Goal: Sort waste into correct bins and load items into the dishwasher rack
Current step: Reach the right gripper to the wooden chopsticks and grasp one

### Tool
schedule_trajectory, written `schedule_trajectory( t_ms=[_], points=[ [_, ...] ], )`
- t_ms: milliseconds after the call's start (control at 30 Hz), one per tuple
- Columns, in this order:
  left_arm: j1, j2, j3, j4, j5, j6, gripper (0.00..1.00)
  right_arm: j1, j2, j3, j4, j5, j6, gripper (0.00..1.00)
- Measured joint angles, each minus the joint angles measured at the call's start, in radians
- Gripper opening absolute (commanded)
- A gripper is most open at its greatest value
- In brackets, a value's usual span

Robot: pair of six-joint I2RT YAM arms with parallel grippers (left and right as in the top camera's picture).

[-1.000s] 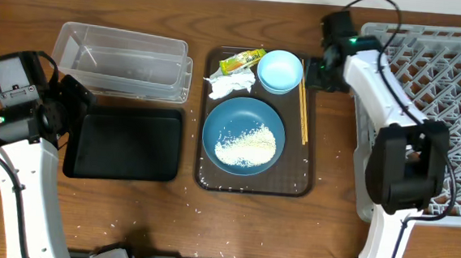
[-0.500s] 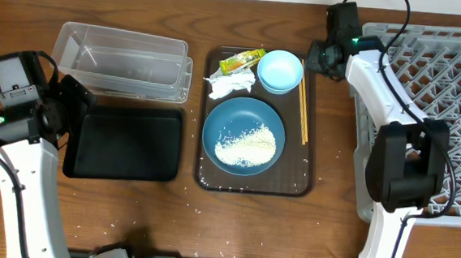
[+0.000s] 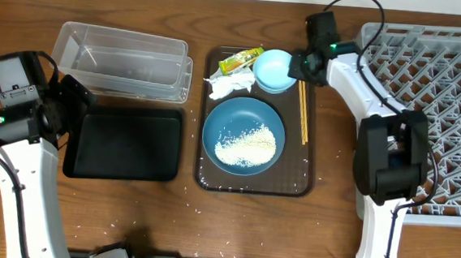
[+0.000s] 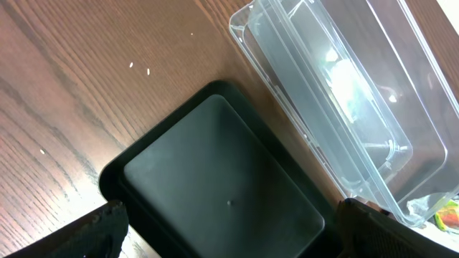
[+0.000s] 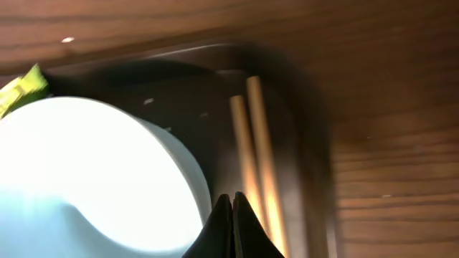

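The grey dishwasher rack (image 3: pixel 445 87) fills the table's right side, beside my right arm. In the middle lies the brown serving tray (image 3: pixel 310 163), and on it the dark blue plate (image 3: pixel 225 116) carries a heap of white rice (image 3: pixel 247 145). To the left, the two stacked clear tubs (image 3: pixel 122 56) sit just behind the shallow black tray (image 3: pixel 124 144). My left gripper (image 4: pixel 229 222) hovers at the black tray's left end, fingers spread wide and holding nothing. At the back of the serving tray are the light blue bowl (image 3: pixel 273 71), the crumpled napkin (image 3: pixel 232 85) just left of it, and the yellow-green wrapper (image 3: pixel 241 61) behind the napkin. The wooden chopsticks (image 3: pixel 303 110) lie along the tray's right side. My right gripper (image 5: pixel 231 215) is pinched together and empty, its tips between the bowl's right rim and the chopsticks' far ends. I cannot tell whether they touch either.
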Motion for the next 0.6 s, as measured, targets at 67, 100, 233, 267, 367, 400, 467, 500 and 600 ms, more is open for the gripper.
schedule_trajectory(
  t_ms=[67,100,233,267,367,400,467,500,600],
  points=[
    [0.000,0.000,0.000,0.000,0.000,0.000,0.95,0.014,0.000,0.000,-0.003,-0.005,0.000,0.01],
    [0.000,0.000,0.000,0.000,0.000,0.000,0.95,0.017,0.000,0.000,-0.009,-0.006,0.000,0.01],
    [0.000,0.000,0.000,0.000,0.000,0.000,0.95,0.026,0.000,0.000,-0.049,-0.013,0.000,0.01],
    [0.000,0.000,0.000,0.000,0.000,0.000,0.95,0.026,0.000,0.000,-0.063,-0.013,0.000,0.01],
    [0.000,0.000,0.000,0.000,0.000,0.000,0.95,0.024,0.000,0.000,-0.097,-0.013,0.000,0.11],
    [0.000,0.000,0.000,0.000,0.000,0.000,0.95,0.021,0.000,0.000,-0.105,-0.013,-0.002,0.14],
    [0.000,0.000,0.000,0.000,0.000,0.000,0.95,0.016,0.000,0.000,-0.124,-0.012,-0.013,0.22],
    [0.000,0.000,0.000,0.000,0.000,0.000,0.95,0.010,0.000,0.000,-0.137,-0.012,-0.025,0.24],
    [0.000,0.000,0.000,0.000,0.000,0.000,0.95,-0.005,0.000,0.000,-0.183,-0.012,-0.066,0.25]
  ],
)
